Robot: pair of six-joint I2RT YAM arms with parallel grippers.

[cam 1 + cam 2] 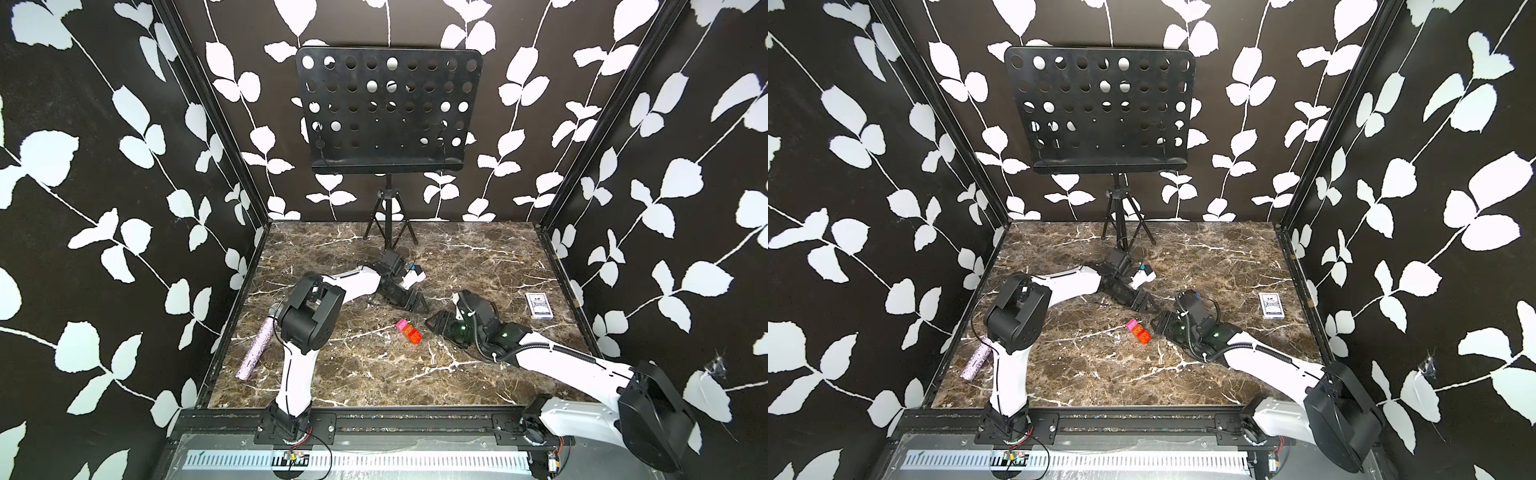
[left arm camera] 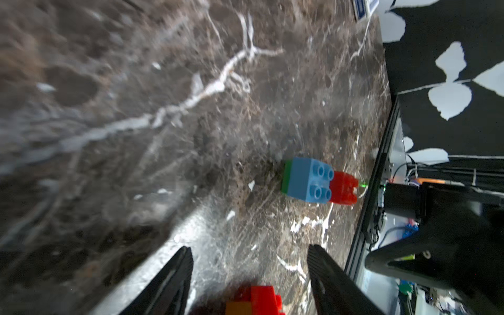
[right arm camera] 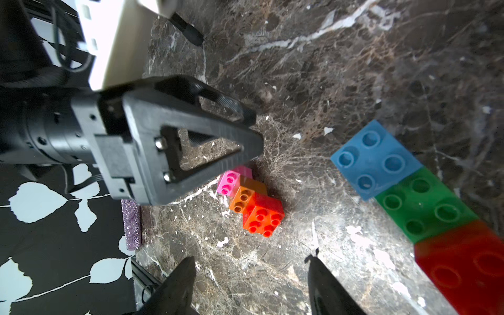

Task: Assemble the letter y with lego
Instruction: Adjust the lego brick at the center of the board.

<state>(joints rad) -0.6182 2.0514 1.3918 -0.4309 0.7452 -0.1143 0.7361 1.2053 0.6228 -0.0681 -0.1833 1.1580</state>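
Right wrist view has my right pincer (image 3: 251, 259) about half open and empty, the blue-green-red bar (image 3: 409, 196) lying just beside it, outside the jaws, right of the middle of the bench (image 1: 374, 374). My left pincer (image 2: 249, 248), likewise half spread and holding nothing, hovers over the pink-orange-red stem (image 3: 249, 200) near mid-bench. Closing off-centre on its pink end, I judge, could skid the stem or pry it apart; my two pincers are also near enough to clash

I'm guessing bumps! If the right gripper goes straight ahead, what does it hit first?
Probably the pink-orange-red brick stack, lying straight ahead of the right gripper; how high the gripper hovers is unclear.
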